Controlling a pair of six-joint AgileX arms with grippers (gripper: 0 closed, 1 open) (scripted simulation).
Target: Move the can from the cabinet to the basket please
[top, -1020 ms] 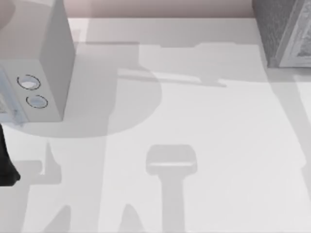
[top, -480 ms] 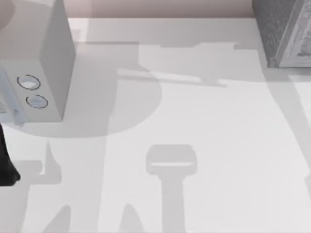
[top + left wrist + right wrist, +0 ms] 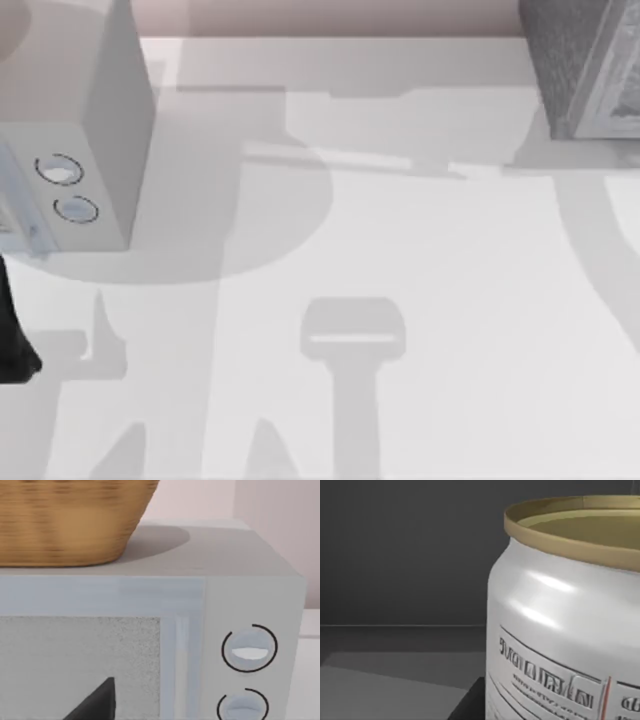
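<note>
the can [image 3: 560,625] stands upright inside the dark cabinet [image 3: 580,60], at the table's [image 3: 400,250] far right, close before my right arm's camera. i cannot tell either claw's state. the basket [image 3: 65,520] sits on the microwave [image 3: 210,595].

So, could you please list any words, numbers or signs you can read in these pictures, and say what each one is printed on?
Can: lines of grey print and a thin red stroke on its white side, in the right wrist view; too garbled to read, so no word can be quoted.
Microwave: two round knobs on its front carry no readable mark.
Basket on top of the microwave: no text.
Cabinet at the table's right in the top view: no legible lettering.
</note>
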